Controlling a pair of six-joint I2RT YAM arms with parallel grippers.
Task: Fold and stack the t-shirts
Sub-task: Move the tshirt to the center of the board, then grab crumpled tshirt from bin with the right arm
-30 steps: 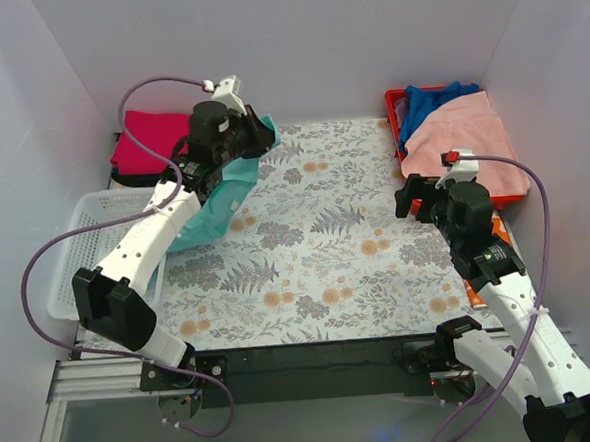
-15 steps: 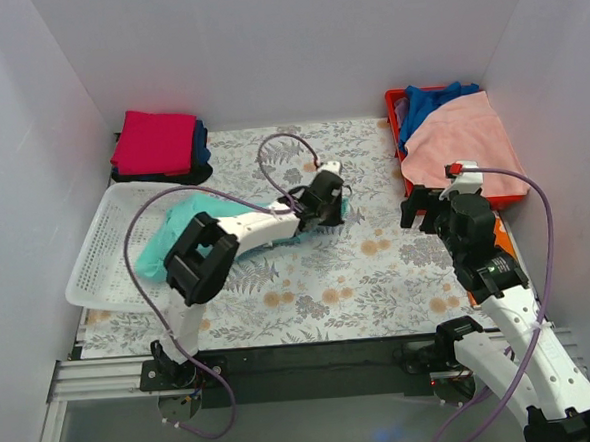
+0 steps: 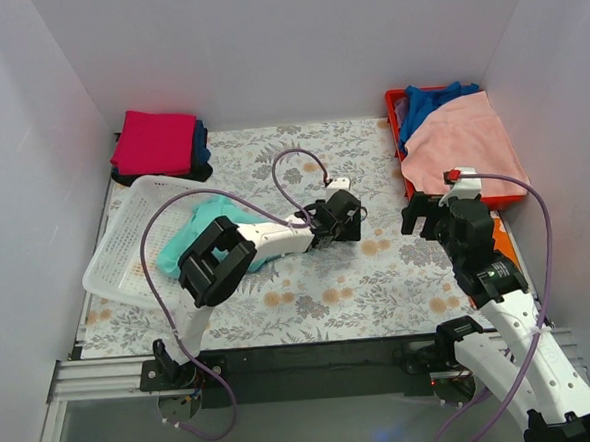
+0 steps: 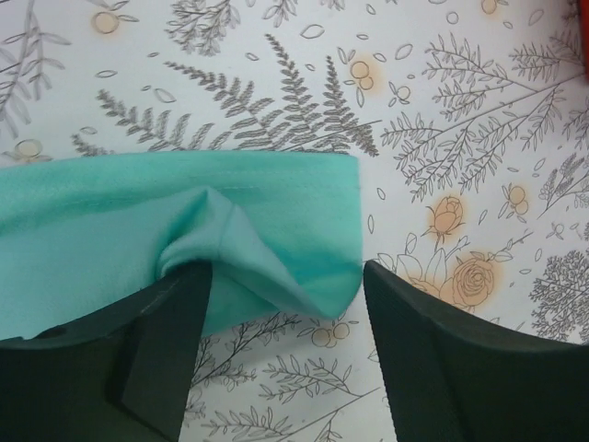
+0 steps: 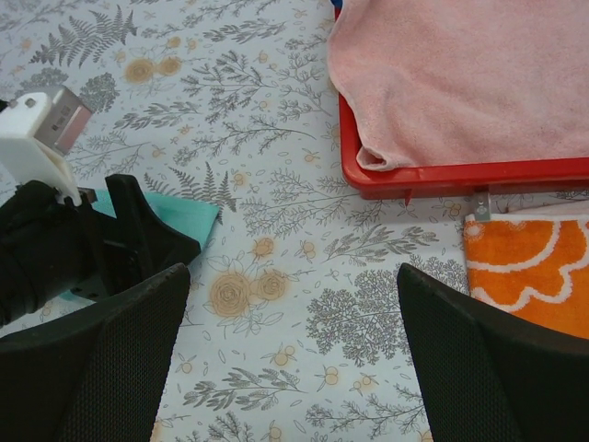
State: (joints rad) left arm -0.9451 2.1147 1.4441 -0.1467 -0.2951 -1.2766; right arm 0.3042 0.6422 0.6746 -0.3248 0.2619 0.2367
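Observation:
A mint-teal t-shirt [image 3: 204,234] lies crumpled, stretching from the white basket [image 3: 117,262] toward the table's middle under my left arm. In the left wrist view its bunched corner [image 4: 276,230] rests on the floral cloth between the wide-apart jaws of my left gripper [image 4: 287,281], which is open and not pinching it. That left gripper [image 3: 351,220] sits mid-table. My right gripper [image 3: 416,215] hangs open over bare floral cloth, a little right of it, with nothing between its fingers [image 5: 138,331]. Folded t-shirts [image 3: 156,142], magenta on top of dark blue and black, are stacked at the back left.
A red tray [image 3: 410,179] at the back right holds a pink towel [image 3: 465,140] and blue cloth [image 3: 430,101]. An orange patterned cloth [image 5: 529,267] lies just in front of the tray. White walls close in on three sides.
My left arm swung from the back left to mid-table, dragging the mint-teal t-shirt out of the basket, then opened its jaws and let the corner go. The basket shifted. The right arm barely moved.

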